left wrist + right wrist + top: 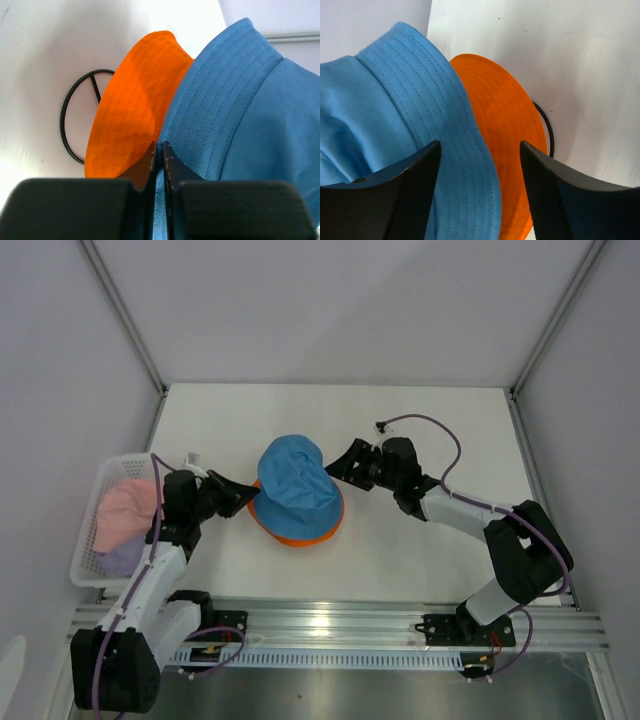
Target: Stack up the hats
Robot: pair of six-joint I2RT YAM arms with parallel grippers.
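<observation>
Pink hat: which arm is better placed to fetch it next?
Probably left. The pink hat lies in the basket beside the left arm; the right pincer sits beyond the blue hat.

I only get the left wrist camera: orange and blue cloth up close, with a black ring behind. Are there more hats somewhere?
Observer: Yes. A pink hat lies in a white basket off to the left.
Operator: Only that one?
Observer: No. A lavender hat shows right next to it in the same basket.
Operator: And what is the other arm doing?
Observer: The right gripper has its jaws open at the brims of the blue hat and the orange hat, on the side opposite your camera.
</observation>
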